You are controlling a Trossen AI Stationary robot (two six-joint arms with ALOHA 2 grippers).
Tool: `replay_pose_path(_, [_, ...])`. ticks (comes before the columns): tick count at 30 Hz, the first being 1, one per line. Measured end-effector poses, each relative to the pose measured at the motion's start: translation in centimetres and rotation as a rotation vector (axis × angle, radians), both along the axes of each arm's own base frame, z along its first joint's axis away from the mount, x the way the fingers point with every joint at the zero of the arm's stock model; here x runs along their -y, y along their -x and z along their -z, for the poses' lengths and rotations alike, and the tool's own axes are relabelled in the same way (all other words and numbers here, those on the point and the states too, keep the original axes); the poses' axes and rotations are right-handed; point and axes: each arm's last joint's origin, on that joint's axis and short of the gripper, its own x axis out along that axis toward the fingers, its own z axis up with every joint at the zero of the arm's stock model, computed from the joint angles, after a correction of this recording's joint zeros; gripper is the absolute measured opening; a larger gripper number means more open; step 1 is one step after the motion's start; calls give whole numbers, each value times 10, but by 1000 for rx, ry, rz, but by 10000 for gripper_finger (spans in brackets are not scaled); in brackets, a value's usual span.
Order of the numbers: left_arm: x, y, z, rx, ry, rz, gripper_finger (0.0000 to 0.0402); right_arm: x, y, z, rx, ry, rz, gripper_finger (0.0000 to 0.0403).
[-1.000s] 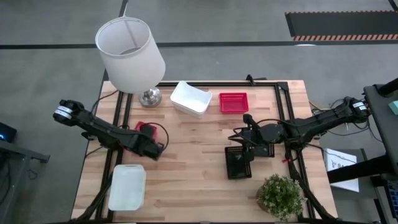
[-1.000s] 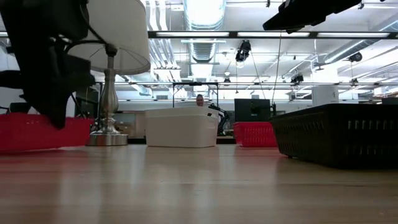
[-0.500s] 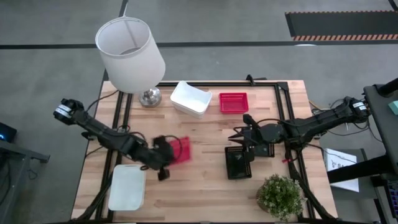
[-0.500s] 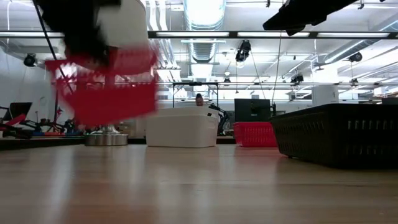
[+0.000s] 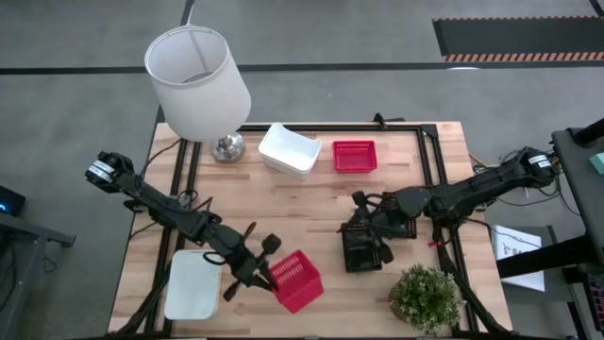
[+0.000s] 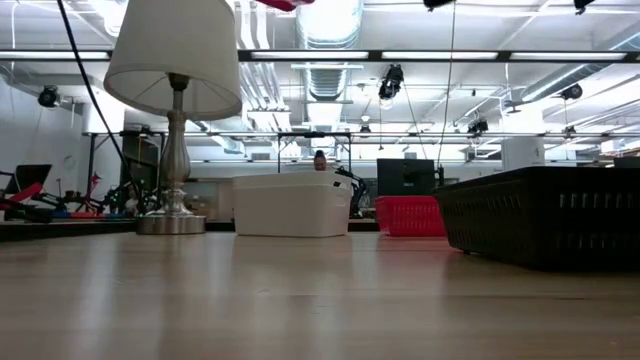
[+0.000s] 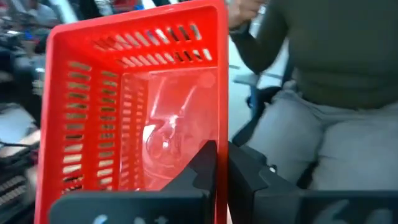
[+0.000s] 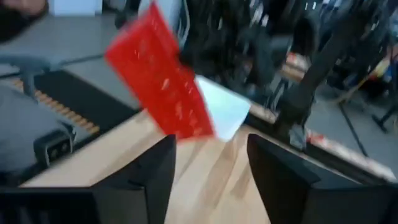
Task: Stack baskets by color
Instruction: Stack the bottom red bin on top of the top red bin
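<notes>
My left gripper (image 5: 272, 272) is shut on a red mesh basket (image 5: 298, 281) and holds it high over the table's near middle; the low view shows only its tip (image 6: 284, 3). My right gripper (image 5: 374, 225) stands open above the far end of a black mesh basket (image 5: 361, 249), which rests bottom down on the table. Whether it touches that basket I cannot tell. A second red basket (image 5: 355, 155) and a white basket (image 5: 288, 149) stand at the far middle. One white basket (image 5: 193, 283) lies at the near left. My left gripper pinches one side wall of the red basket (image 7: 220, 134) at its rim, one finger (image 7: 205, 168) inside and one (image 7: 249, 177) outside. The fingers come about level from the table's left. The basket is lifted clear and tipped, its hollow facing back toward the wrist.
A lamp with a white shade (image 5: 198, 76) stands at the far left on its metal base (image 5: 227, 146). A small potted plant (image 5: 425, 297) stands at the near right corner. A person (image 7: 323, 93) sits beyond the table's near edge. Bare wood lies in the middle (image 5: 311, 203).
My left gripper has lifted the red basket off the table's left side and swung it toward the near edge and the right, rolling its wrist so that the basket has turned over and tipped. My right gripper has opened over the black basket, which has stayed on the table.
</notes>
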Motion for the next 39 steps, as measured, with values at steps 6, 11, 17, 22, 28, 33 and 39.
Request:
replay_pose_path(6, [12,-6,9,146,-63,288,1,-6,-9,-3,121,-16,-127,216])
replay_pose_path(11, [14,-14,14,198,-81,306,1,-15,-30,10,235,-22,-235,212])
replay_pose_path(17, [12,-17,19,195,-84,293,1,-22,-57,27,271,-44,-269,202])
replay_pose_path(22, [7,-19,19,190,-86,276,1,-30,-80,25,235,-74,-420,196])
replay_pose_path(28, [3,-20,22,174,-87,264,1,-36,-106,22,142,-88,-583,193])
replay_pose_path(33, [-2,-23,23,171,-88,246,1,-44,-129,24,78,-77,-647,194])
replay_pose_path(39, [-7,-25,24,166,-90,228,1,-51,-147,23,69,-83,-836,184])
